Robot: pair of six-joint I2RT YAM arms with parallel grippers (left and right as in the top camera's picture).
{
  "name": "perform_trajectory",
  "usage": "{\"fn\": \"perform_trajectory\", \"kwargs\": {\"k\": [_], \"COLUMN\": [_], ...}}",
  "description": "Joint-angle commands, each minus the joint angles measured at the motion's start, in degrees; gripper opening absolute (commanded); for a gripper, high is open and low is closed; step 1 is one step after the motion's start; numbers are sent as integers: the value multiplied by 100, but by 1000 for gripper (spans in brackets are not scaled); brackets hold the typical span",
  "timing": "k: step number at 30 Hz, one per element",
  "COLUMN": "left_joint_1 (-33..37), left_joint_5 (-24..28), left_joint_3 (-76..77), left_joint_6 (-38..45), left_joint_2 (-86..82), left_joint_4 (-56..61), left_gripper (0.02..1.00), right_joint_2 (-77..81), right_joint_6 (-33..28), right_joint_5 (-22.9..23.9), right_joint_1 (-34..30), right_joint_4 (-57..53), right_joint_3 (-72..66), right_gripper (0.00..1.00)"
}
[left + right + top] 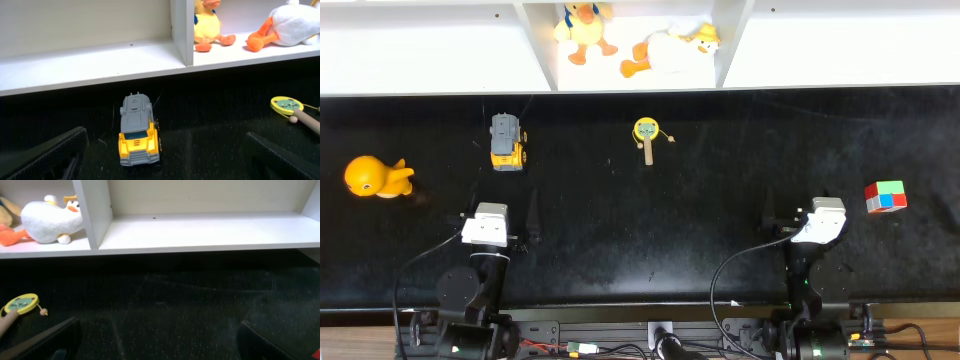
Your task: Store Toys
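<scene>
Roughly a third done: yellow plush (pixel 584 28) and white plush (pixel 670 50) sit in the shelf's (pixel 440 60) middle compartment; truck (pixel 506 141), rattle (pixel 647 133), orange duck (pixel 375 177) and cube (pixel 885 196) lie unstored on the surface (pixel 720 200), with left gripper (pixel 488 222) and right gripper (pixel 817 220) both spread wide and empty.

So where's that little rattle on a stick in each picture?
Top view: rattle near the middle, just under the white plush duck, the shared landmark.
Left wrist view: rattle at the picture's right edge, duck beyond it.
Right wrist view: rattle at the picture's left edge, duck beyond it.
</scene>
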Motion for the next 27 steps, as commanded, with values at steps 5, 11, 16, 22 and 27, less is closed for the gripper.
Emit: {"fn": "perform_trajectory", "kwargs": {"k": [5, 11, 16, 22, 27], "left_joint_1": [15, 162, 592, 1436, 2439], "left_joint_5": [302, 295, 295, 1305, 2684], "left_joint_3": [-31, 597, 1585, 2317, 3104], "left_joint_6": [66, -863, -793, -22, 914], "left_joint_2": [-57, 332, 1513, 3139, 4627], "left_joint_4": [28, -772, -1644, -1611, -1537], "left_gripper": [998, 996, 993, 993, 996], "right_joint_2": [-48, -48, -48, -48, -48], "right_joint_6": [22, 22, 22, 22, 22], "right_joint_5": [-39, -37, -39, -39, -39], "right_joint_1": [31, 31, 31, 31, 31], "right_joint_4": [44, 44, 44, 44, 44], "right_joint_3": [-61, -61, -61, -61, -61], "right_gripper": [996, 996, 993, 996, 993]}}
